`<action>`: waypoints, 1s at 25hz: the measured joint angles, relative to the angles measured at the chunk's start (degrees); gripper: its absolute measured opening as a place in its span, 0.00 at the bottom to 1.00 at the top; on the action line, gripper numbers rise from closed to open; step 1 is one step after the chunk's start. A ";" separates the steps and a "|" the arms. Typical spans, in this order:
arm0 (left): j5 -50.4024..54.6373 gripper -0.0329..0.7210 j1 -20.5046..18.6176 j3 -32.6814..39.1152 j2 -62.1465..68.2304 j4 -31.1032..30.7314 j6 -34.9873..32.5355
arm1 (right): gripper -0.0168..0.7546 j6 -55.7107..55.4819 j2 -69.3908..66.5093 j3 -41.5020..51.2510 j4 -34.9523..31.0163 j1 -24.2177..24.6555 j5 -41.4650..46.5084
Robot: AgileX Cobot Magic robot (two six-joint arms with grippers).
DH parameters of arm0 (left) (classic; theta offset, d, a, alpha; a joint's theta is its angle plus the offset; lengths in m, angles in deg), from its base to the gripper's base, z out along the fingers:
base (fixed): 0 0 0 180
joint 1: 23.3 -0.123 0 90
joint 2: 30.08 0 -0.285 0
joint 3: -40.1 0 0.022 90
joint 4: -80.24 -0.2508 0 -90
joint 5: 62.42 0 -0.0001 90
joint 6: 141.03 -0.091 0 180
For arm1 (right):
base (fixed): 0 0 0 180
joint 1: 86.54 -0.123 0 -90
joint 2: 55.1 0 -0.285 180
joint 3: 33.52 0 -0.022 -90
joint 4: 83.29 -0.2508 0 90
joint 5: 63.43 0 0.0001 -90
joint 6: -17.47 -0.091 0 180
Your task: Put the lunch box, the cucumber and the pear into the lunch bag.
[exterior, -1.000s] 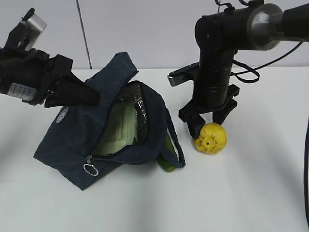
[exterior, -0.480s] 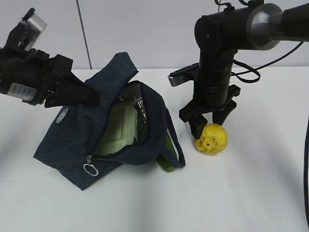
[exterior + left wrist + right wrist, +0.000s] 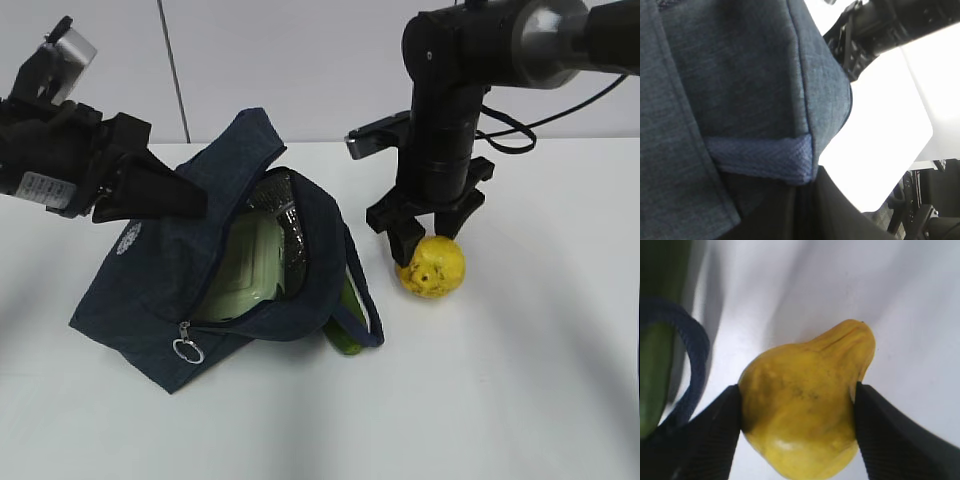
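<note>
a: right gripper, state?

b: jaws set wide and clamped on the pear. in the right wrist view both black fingers press the yellow flanks of the pear, one at 9 o'clock, one at 3 o'clock, narrow neck pointing to about 1 o'clock. in the exterior view a shadow shows beneath the fruit; whether it rests on the table or sits just clear of it i cannot say for certain.

a: left gripper?

b: closed, pinching the fabric at the upper edge of the lunch bag and holding the mouth open. the left wrist view is almost wholly filled by navy cloth and a woven strap band, so the fingertips themselves are hidden.

a: contents of the bag?

b: the lunch box stands inside, pale green lid facing the opening, silver lining behind it at 12 o'clock. the cucumber shows its dark green end at the bag's 4 o'clock edge, under the strap loop. a ring pull hangs at the bag's 6 o'clock corner.

a: pear relative to the bag?

b: at the bag's 3 o'clock, near the cucumber, not touching.

a: surface and room?

b: plain white table, pale wall panels behind with one dark vertical seam at 11 o'clock.
</note>
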 joint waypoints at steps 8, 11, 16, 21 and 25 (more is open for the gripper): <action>0.00 0.04 0.00 0.00 0.00 -0.12 0.00 | 0.68 -0.12 0.52 -6.64 -2.00 0.00 0.24; -0.10 0.04 0.00 0.00 0.00 -0.23 0.00 | 0.67 -0.12 2.65 -7.02 -3.12 0.00 0.37; -0.12 0.04 0.00 0.00 0.00 -1.44 0.00 | 0.66 0.12 7.11 -7.24 -7.80 0.00 0.81; -0.07 0.04 0.00 0.00 0.00 -2.84 0.00 | 0.66 2.84 10.64 -7.36 -16.04 0.00 1.29; 0.04 0.04 0.00 0.00 0.00 -2.84 0.00 | 0.66 5.96 11.23 -7.46 -24.32 -0.11 1.49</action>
